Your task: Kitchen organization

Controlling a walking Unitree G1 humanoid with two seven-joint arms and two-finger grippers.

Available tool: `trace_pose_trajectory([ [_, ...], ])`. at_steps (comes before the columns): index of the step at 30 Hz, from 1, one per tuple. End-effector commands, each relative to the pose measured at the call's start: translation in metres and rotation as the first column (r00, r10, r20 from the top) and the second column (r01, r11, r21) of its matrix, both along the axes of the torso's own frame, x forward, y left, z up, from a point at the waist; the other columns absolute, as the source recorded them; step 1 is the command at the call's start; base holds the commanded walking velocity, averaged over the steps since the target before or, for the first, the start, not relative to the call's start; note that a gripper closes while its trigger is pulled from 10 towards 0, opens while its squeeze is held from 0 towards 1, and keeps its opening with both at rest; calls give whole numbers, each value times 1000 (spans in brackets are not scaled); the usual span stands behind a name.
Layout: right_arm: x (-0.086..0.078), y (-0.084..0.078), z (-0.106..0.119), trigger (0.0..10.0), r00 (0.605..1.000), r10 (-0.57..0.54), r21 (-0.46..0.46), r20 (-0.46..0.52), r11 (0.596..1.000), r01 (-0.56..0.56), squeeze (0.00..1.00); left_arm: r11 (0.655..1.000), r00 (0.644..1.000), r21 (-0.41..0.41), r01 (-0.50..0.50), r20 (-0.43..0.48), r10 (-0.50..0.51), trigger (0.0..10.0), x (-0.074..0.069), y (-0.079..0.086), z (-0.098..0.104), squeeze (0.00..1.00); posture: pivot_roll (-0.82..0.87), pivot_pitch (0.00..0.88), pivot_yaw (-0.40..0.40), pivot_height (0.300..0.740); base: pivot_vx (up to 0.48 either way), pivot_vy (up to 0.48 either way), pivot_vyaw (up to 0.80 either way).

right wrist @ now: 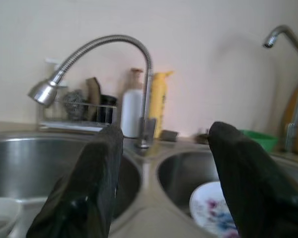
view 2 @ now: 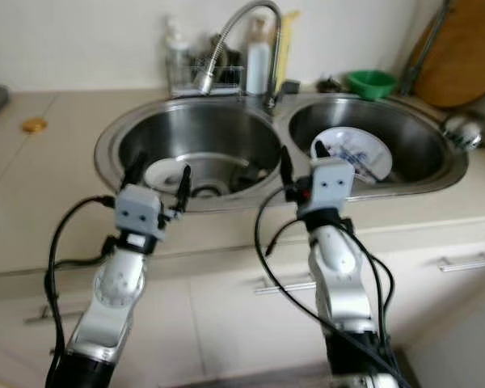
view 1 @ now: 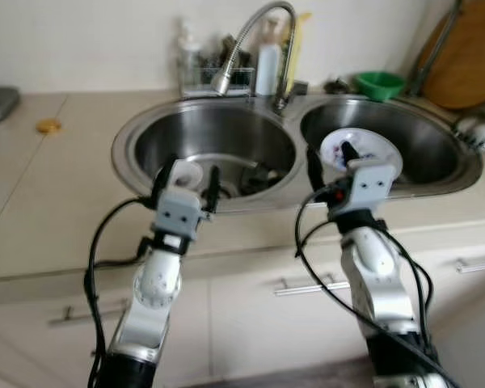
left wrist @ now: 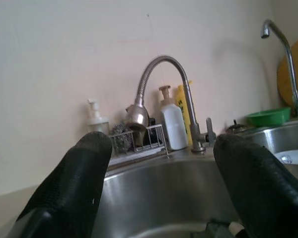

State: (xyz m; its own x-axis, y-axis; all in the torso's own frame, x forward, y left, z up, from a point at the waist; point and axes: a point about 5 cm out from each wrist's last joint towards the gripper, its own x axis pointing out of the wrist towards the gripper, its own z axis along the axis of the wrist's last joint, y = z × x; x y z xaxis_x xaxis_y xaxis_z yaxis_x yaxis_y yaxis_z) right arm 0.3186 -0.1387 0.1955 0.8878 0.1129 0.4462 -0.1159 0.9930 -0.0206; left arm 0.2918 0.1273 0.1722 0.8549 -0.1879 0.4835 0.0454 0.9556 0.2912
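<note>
Left gripper (view 1: 191, 175) spread, empty, at front rim of left sink basin (view 1: 145, 137); right gripper (view 1: 329, 158) spread over front rim of right basin (view 2: 424, 137); plate (view 2: 357, 153) leans inside right basin; white bowl (view 2: 166, 174) in left.

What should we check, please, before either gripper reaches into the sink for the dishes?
1. Left gripper open: ok, fingers spread at the near rim of the left basin.
2. Right gripper open: ok, fingers apart before the right basin.
3. Plate reachable: ok, it leans in the right basin just beyond the right gripper.
4. Bowl reachable: ok, it sits on the left basin's floor ahead of the left gripper.
5. Faucet out of the way: cannot tell, its head hangs over the back of the left basin.
6. Nothing held: ok, both grippers are free.
</note>
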Motion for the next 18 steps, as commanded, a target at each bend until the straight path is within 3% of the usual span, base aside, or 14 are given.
trace_pose_trajectory([
  [1,-3,-1,7,10000,999,-7,-5,42,1000,7,0,1000,1000,1,3,15,-3,10000,-1,-1,3,0,36,0,-31,740,0,-345,-800],
  [10,-1,-14,6,10000,995,-94,24,35,995,93,0,1000,1000,-11,7,19,-7,10000,-2,-1,2,0,34,0,-32,740,0,0,-800],
  [18,-4,-11,-2,10000,997,-79,-1,6,997,79,0,1000,1000,-8,9,10,-9,10000,-2,-2,0,0,28,0,-33,740,0,0,-800],
])
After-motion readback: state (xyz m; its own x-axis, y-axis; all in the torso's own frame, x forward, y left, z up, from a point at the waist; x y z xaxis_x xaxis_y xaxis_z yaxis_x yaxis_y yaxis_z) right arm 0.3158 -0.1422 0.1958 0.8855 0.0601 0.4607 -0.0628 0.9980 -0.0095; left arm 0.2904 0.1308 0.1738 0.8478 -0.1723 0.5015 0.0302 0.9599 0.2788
